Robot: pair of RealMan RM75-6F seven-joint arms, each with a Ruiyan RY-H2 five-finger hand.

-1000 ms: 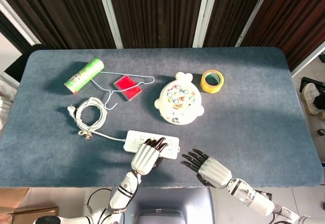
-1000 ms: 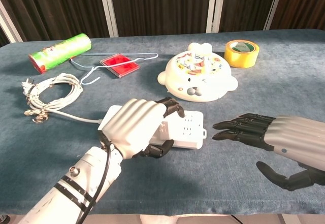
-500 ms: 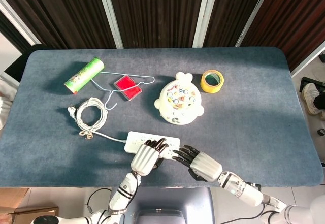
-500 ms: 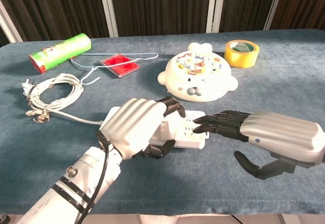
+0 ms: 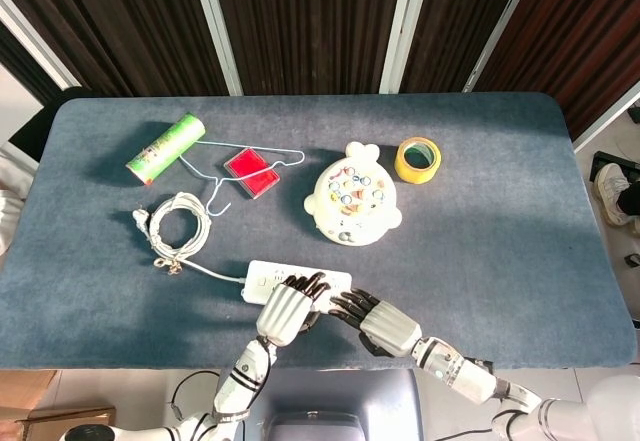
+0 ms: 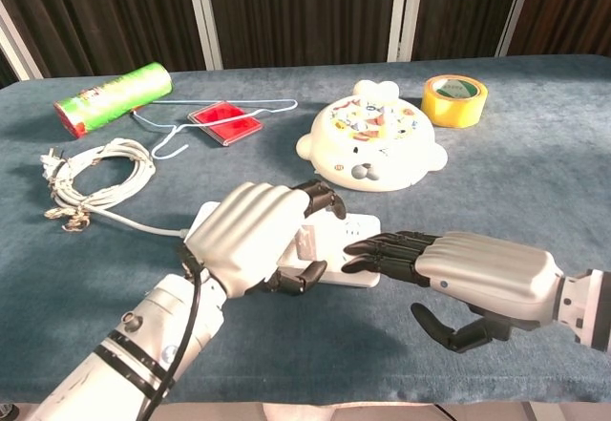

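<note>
A white power strip (image 5: 262,278) lies near the table's front edge, its cable running left to a coiled white cord (image 5: 178,223). My left hand (image 5: 286,308) grips a white plug adapter seated in the strip from the front, fingers curled over its top and thumb at its near edge, as the chest view shows of the left hand (image 6: 250,235). My right hand (image 5: 380,323) lies flat just right of it, fingers stretched out. In the chest view the right hand's (image 6: 473,270) dark fingertips (image 6: 368,246) touch the right end of the strip (image 6: 358,229). The strip's middle is hidden under my left hand.
Behind the strip sit a round white toy (image 5: 352,201) and a yellow tape roll (image 5: 417,159). At the back left lie a green tube (image 5: 165,147), a red box (image 5: 251,171) and a wire hanger (image 5: 222,193). The table's front edge (image 5: 150,356) is right below both hands.
My right hand has slid left along the table until its fingertips reach the strip's right end. The left hand keeps its grip; the strip has shifted slightly left.
</note>
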